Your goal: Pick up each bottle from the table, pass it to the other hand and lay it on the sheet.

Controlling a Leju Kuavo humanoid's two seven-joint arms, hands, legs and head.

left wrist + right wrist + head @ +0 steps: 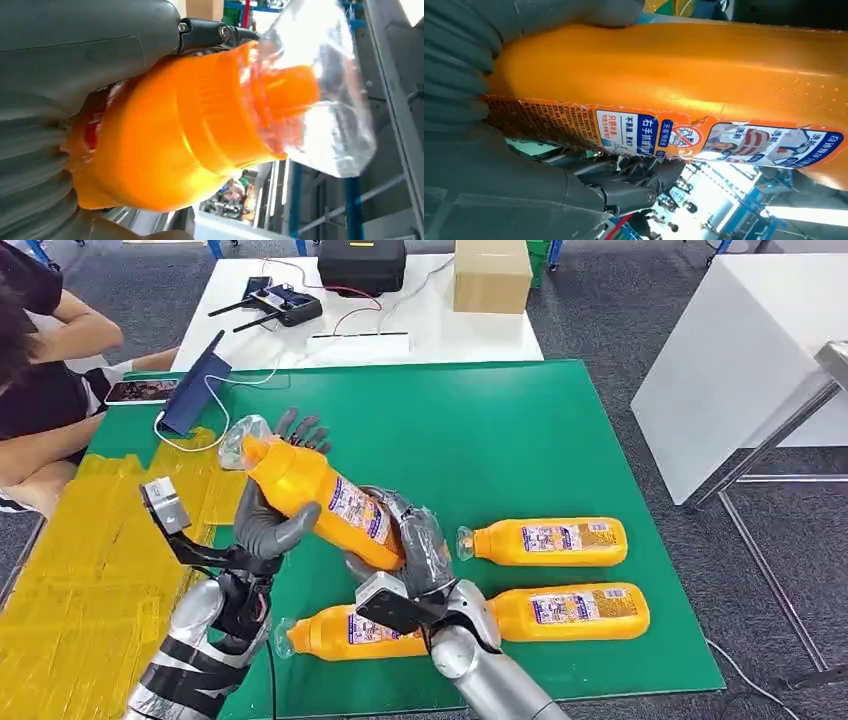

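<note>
Orange bottle (315, 498) slants, cap up-left, gripped by left hand (268, 520) and right hand (420, 550).

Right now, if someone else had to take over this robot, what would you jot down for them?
Left hand: grips the raised orange bottle near its neck.
Right hand: fingers around the same bottle's base end; handover is midway.
Three more orange bottles lie on the green table: one, another, a third by the arms.
Yellow sheet: no bottle on it.
Left: finish the pass, lay this bottle down, then the other three.
</note>
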